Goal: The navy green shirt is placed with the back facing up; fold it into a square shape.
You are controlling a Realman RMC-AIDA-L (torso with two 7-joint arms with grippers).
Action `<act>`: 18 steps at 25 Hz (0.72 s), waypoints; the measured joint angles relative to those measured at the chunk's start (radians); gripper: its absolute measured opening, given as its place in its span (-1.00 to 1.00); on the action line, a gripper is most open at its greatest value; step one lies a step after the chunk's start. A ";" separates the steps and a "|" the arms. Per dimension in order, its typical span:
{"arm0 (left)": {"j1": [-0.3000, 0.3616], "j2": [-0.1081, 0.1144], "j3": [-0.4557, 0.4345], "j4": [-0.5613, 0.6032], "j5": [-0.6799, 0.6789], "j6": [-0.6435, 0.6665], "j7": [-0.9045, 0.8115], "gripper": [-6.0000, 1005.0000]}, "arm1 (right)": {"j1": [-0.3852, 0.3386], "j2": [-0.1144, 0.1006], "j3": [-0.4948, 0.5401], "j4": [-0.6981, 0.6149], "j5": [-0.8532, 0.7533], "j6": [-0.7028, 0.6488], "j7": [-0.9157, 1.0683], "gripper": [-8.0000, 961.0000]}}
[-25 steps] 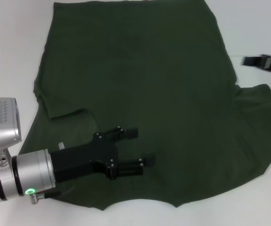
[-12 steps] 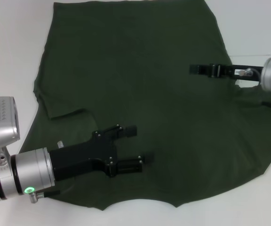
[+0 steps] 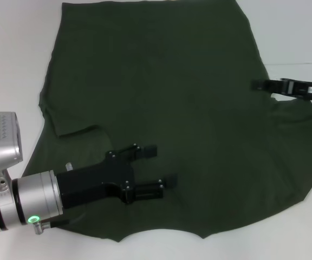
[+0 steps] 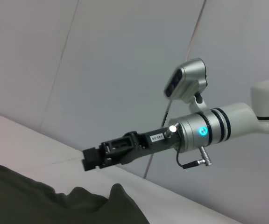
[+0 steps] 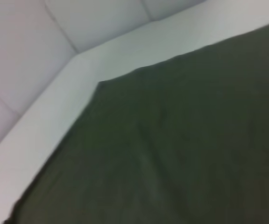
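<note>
Left claw hangs with its two black fingers spread wide and nothing between them, low over the near part of the shirt, pointing toward the middle of the cloth. It looks placed there so that it can drop onto the fabric near the collar end and take a pinch for the first fold, though no cloth is caught yet. The shirt lies flat and open on the white table, spreading away from the claw on every side but the near one, where the hem-like curved edge ends just short of the arm. It is a dark olive green, plain on the side showing, with one sleeve folded in beside the left claw and the other sleeve lying out past the right claw. That right claw reaches in from the right side over the shirt's edge by the sleeve; whether its fingers are spread or closed cannot be told.
</note>
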 joint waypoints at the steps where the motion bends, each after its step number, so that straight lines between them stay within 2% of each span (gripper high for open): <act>1: 0.001 0.000 0.000 0.000 0.000 0.000 0.000 0.87 | 0.000 0.000 0.000 0.000 0.000 0.000 0.000 0.21; 5: 0.002 0.000 0.000 -0.002 0.000 0.001 -0.001 0.87 | -0.042 -0.042 0.007 0.000 -0.006 0.004 0.038 0.37; 6: 0.002 0.000 0.000 -0.003 0.000 0.001 -0.002 0.87 | -0.058 -0.061 0.010 0.000 -0.024 0.007 0.066 0.43; 7: 0.003 0.000 0.000 -0.004 0.000 0.001 -0.002 0.87 | -0.058 -0.061 0.010 0.000 -0.024 0.007 0.066 0.49; 10: 0.003 -0.001 0.001 -0.005 0.000 0.001 -0.002 0.87 | -0.078 -0.084 0.018 -0.001 -0.064 0.017 0.108 0.66; 13: 0.003 -0.001 0.003 -0.006 0.000 0.002 -0.002 0.87 | -0.088 -0.093 0.044 -0.006 -0.115 0.028 0.130 0.75; 18: 0.003 -0.001 0.003 -0.014 0.000 0.002 -0.002 0.87 | -0.103 -0.093 0.095 -0.015 -0.158 0.070 0.136 0.88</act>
